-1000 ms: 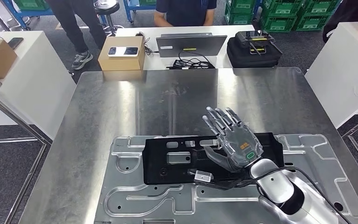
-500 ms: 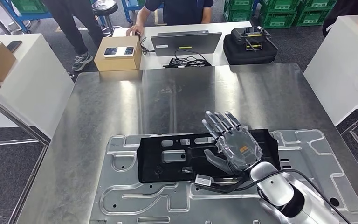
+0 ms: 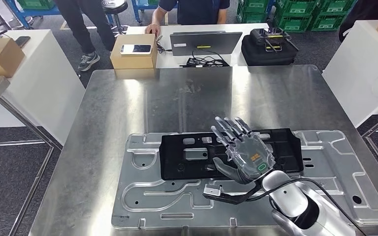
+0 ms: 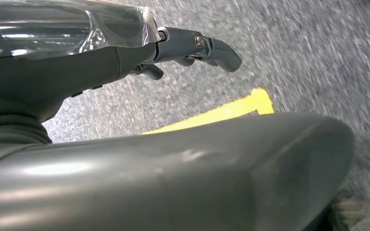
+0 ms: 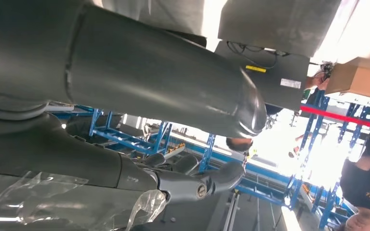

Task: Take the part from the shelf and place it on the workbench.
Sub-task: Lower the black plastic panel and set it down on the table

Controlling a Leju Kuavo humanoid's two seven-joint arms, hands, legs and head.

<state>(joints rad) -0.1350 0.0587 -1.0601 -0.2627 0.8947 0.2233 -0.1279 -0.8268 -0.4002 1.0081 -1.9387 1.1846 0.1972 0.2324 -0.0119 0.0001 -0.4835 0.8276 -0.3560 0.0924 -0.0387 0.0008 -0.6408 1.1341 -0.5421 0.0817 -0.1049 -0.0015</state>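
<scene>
I am keeping my right hand [image 3: 243,152], fingers spread and holding nothing, clear of the black part [image 3: 187,157], which is lying flat on the silver plate [image 3: 142,201] on the workbench [image 3: 128,108], suggesting placement is finished; left hand [image 4: 125,53] state indeterminate.

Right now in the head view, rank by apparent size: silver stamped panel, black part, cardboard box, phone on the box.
1. silver stamped panel
2. black part
3. cardboard box, farther away, so its rank is unsure
4. phone
</scene>
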